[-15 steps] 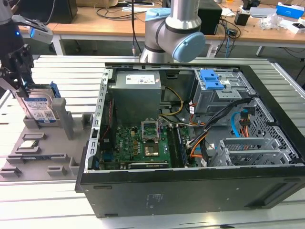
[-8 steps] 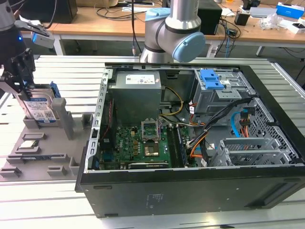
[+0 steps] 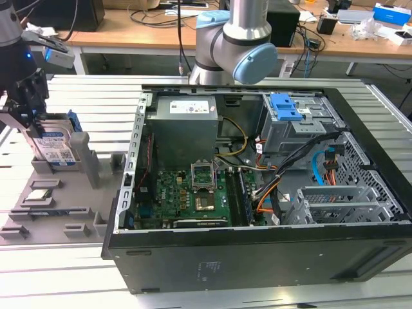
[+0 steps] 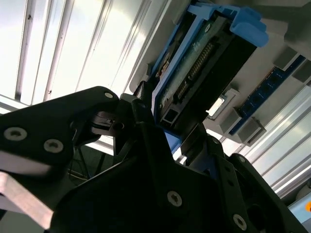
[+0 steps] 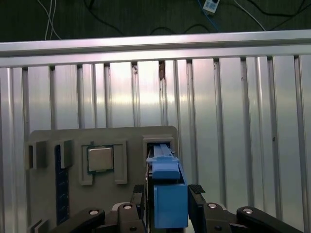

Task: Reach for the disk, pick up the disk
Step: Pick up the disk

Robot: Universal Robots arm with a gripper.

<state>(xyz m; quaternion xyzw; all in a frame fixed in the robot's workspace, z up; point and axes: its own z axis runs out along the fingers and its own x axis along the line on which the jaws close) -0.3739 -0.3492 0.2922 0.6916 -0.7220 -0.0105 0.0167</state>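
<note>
the disk (image 3: 56, 149) stands on edge in a slot of the grey fixture plate (image 3: 84, 168) at the exterior view's left, with its labelled broad face towards that camera and a blue rail along its top edge. in the first wrist view the disk (image 5: 169, 194) is seen edge-on, rising out of the slot in the fixture plate (image 5: 73, 141). in the second wrist view the disk (image 4: 194, 63) shows its connector end and blue rails. the gripper (image 3: 32, 132) is down over the end of the disk nearer the exterior view's left. in both wrist views the gripper (image 5: 167, 209) (image 4: 170, 131) straddles the disk, and its black fingers (image 5: 197, 206) sit flush against the two broad faces with no clear gap, so it reads as closed on the disk. the disk's lower edge is seated in the slot. a small square processor chip (image 3: 40, 195) (image 5: 100, 159) lies flat in a recess of the same plate, near the disk but apart from it. the plate rests on a ribbed aluminium table (image 3: 90, 96) (image 5: 233, 121). just beside the plate, towards the exterior view's right, lies an open computer case (image 3: 257, 254), its drive cage carrying a blue latch (image 3: 286, 106). the arm's base (image 3: 238, 38) stands behind the case.
</note>
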